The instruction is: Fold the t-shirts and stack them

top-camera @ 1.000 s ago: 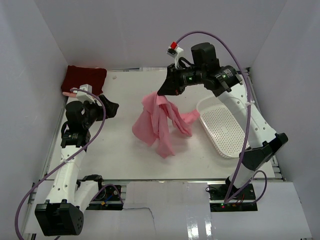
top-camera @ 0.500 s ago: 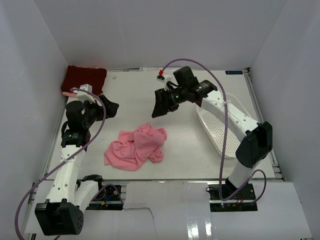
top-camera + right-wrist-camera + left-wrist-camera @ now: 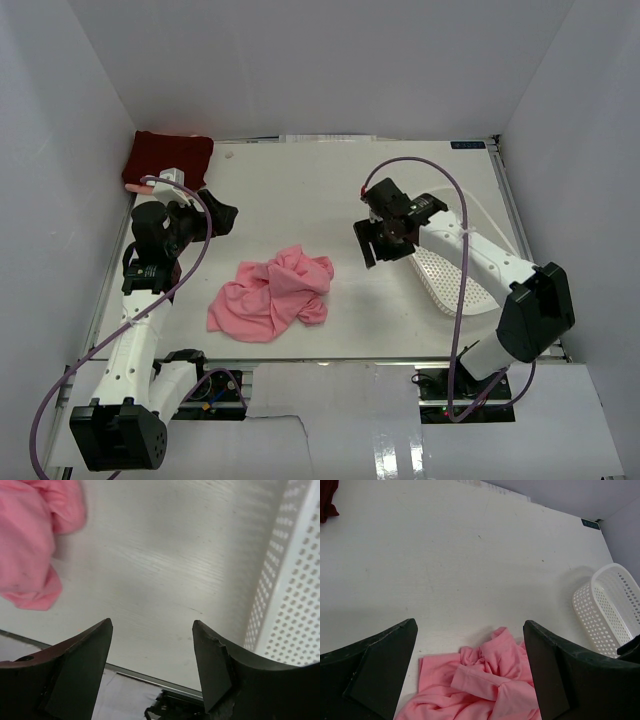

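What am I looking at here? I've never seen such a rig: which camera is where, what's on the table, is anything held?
Two robot arms are bolted at the near edge of a white table. The wide picture is from a fixed camera above and behind them; the other two come from cameras on each wrist, so the dark shapes at the bottom are that arm's own fingers. A crumpled pink t-shirt lies in the middle, a folded dark red t-shirt sits in the far left corner, and a white mesh basket is on the right. The left hand and the right hand are both open and hold nothing.
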